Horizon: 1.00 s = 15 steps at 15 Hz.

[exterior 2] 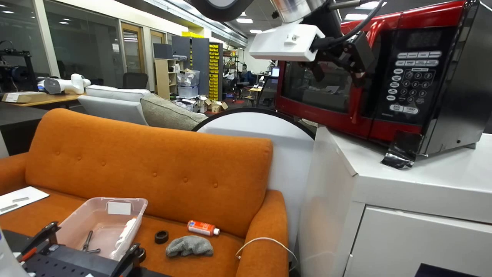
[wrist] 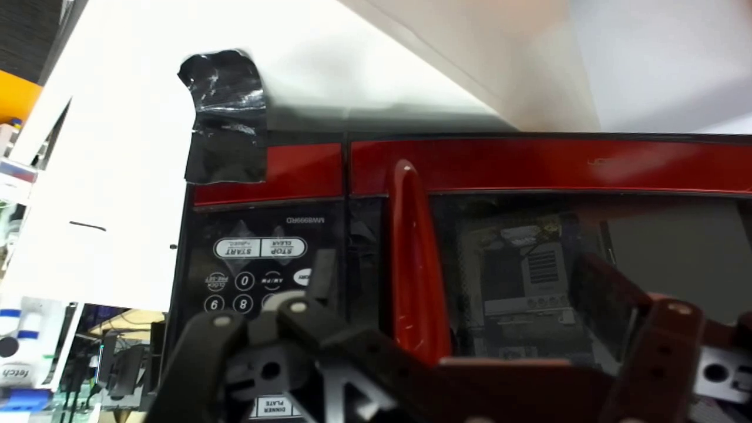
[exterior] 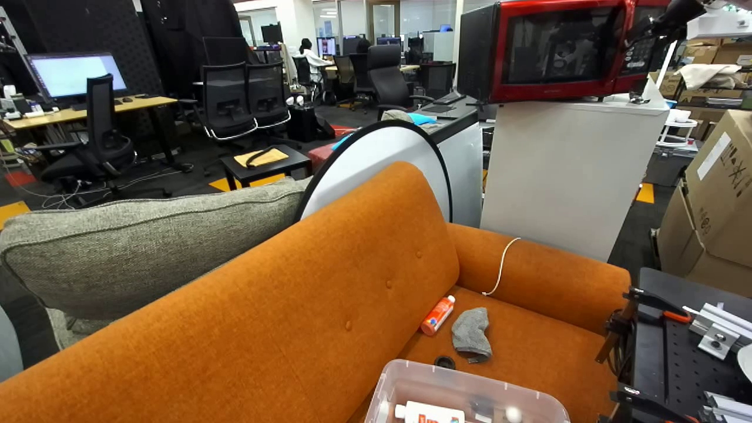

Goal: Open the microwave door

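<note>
door (exterior: 558, 50): shut, on microwave (exterior 2: 415, 82) atop worktop (exterior 2: 453, 171) | claw (wrist: 455, 276): spread, fingers (wrist: 321, 275) flanking handle (wrist: 414, 258) in the wrist view, contact unclear | done: seemingly only lining up at handle | to do: grip, pull, swing door open

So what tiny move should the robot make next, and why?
Probably close its dark, jointed fingers gently on the long, glossy red handle. In the wrist view they stand open with the handle between them, and the red-framed microwave door with dark glass is shut. Whether they reach deep enough is hard to tell.
</note>
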Each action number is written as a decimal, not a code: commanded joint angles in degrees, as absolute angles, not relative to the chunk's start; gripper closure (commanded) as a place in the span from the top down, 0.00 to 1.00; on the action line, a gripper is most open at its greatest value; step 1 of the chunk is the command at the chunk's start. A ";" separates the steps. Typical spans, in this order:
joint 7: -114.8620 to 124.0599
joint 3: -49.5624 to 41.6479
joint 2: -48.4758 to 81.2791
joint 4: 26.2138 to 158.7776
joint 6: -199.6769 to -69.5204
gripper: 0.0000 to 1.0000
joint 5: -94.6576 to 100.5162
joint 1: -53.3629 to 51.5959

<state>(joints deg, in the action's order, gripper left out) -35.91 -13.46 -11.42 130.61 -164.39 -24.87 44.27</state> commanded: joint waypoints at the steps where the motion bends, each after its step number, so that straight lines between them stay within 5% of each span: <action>1: -37.97 -14.54 -9.02 128.05 -164.51 1.00 -27.70 42.99; 15: -38.01 -13.89 -2.11 120.87 -163.95 1.00 -29.62 43.23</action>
